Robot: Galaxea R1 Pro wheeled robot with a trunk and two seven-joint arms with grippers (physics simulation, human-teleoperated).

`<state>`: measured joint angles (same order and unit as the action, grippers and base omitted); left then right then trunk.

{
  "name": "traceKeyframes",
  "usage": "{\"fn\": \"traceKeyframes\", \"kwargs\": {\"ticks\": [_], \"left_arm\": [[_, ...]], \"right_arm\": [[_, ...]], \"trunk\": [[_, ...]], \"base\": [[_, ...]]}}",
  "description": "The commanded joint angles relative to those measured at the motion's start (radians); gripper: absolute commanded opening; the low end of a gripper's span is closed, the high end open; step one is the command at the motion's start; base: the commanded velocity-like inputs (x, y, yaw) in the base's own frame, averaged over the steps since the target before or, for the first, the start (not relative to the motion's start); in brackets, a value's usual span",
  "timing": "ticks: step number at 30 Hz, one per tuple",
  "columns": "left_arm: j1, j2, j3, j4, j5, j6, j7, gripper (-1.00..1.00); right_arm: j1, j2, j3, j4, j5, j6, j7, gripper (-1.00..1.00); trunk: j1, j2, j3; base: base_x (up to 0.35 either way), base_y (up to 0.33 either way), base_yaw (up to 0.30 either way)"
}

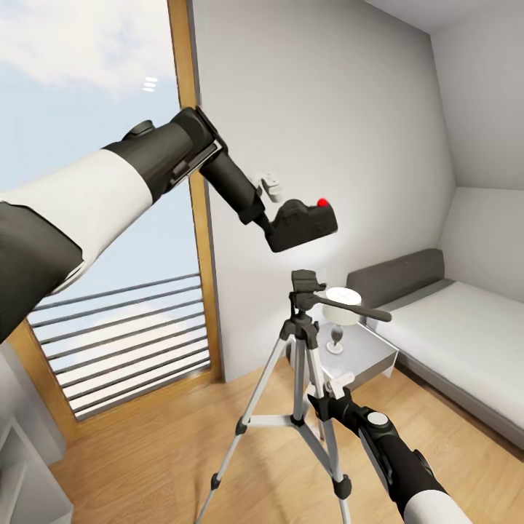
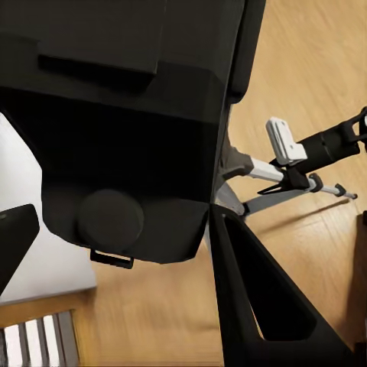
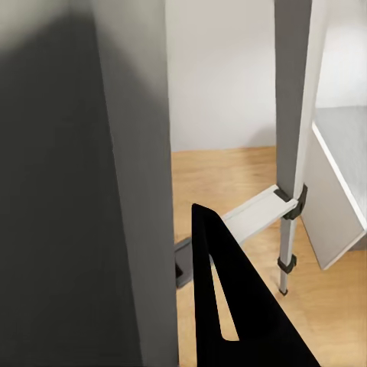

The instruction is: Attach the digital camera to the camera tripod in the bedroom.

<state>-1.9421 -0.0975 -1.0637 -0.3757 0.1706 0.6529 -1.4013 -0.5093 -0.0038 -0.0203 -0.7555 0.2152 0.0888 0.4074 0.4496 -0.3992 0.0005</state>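
Observation:
My left gripper (image 1: 285, 231) is shut on the digital camera (image 1: 306, 222), a black body with a red spot on top. It is held in the air a short way above the black head (image 1: 307, 282) of the camera tripod (image 1: 298, 364), not touching it. In the left wrist view the camera (image 2: 130, 130) sits between the black fingers (image 2: 260, 306). My right gripper (image 1: 331, 391) is low down at one silver tripod leg (image 1: 326, 422). In the right wrist view that leg (image 3: 130, 191) stands a little apart from a black finger (image 3: 229, 313).
A grey nightstand (image 1: 371, 356) with a white lamp (image 1: 342, 302) stands just behind the tripod. The low bed (image 1: 466, 342) runs along the right wall. A tall wood-framed window (image 1: 109, 306) with a railing is at the left. Light wood floor (image 1: 167, 444) lies around the tripod's feet.

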Motion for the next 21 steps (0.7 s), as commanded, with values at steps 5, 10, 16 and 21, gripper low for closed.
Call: {"fn": "traceKeyframes", "kwargs": {"ticks": [5,10,16,21], "left_arm": [[-0.001,-0.013,-0.077,0.001,0.012,-0.020,-0.014,-1.00],[0.003,-0.020,-0.087,0.005,0.015,-0.022,-0.068,-1.00],[0.003,-0.033,-0.091,0.006,0.016,0.014,-0.066,-1.00],[0.003,-0.041,-0.092,0.010,0.020,0.040,-0.038,-1.00]], "right_arm": [[0.000,-0.001,-0.003,-0.001,0.005,0.002,0.005,-1.00],[0.000,-0.001,-0.003,0.001,0.002,-0.001,0.004,-1.00],[0.000,-0.001,-0.003,0.001,0.001,-0.001,0.003,-1.00],[0.000,-0.001,-0.003,0.001,0.001,-0.001,0.002,-1.00]], "trunk": [[0.000,-0.001,-0.001],[0.000,-0.001,-0.001],[0.000,-0.001,-0.001],[0.000,-0.001,-0.001]], "base": [[0.000,0.000,0.000],[0.000,0.000,0.000],[0.000,0.000,0.000],[0.000,0.000,0.000]]}}
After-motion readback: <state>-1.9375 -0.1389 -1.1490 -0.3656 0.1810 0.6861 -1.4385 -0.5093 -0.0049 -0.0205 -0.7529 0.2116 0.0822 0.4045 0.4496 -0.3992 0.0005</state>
